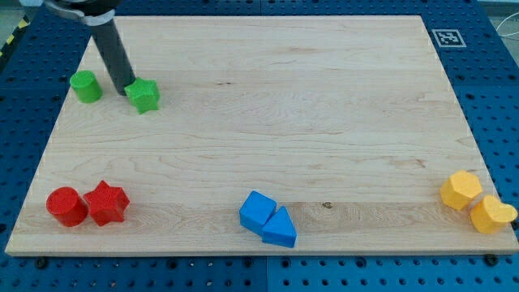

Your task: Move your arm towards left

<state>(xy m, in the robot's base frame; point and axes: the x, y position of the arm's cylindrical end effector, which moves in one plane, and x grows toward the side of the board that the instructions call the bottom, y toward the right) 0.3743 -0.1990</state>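
Note:
My dark rod comes down from the view's top left and my tip [127, 90] rests on the wooden board. It touches the left side of a green star block [143, 96]. A green cylinder [85, 86] stands a little to the left of my tip, with a small gap between them. My tip lies between these two green blocks.
A red cylinder [66, 206] and a red star [107, 203] sit together at the bottom left. A blue cube-like block [257, 210] and a blue triangular block [280, 229] touch at the bottom middle. Two yellow blocks [461, 191] [491, 215] sit at the bottom right edge. A marker tag [447, 37] is at the top right.

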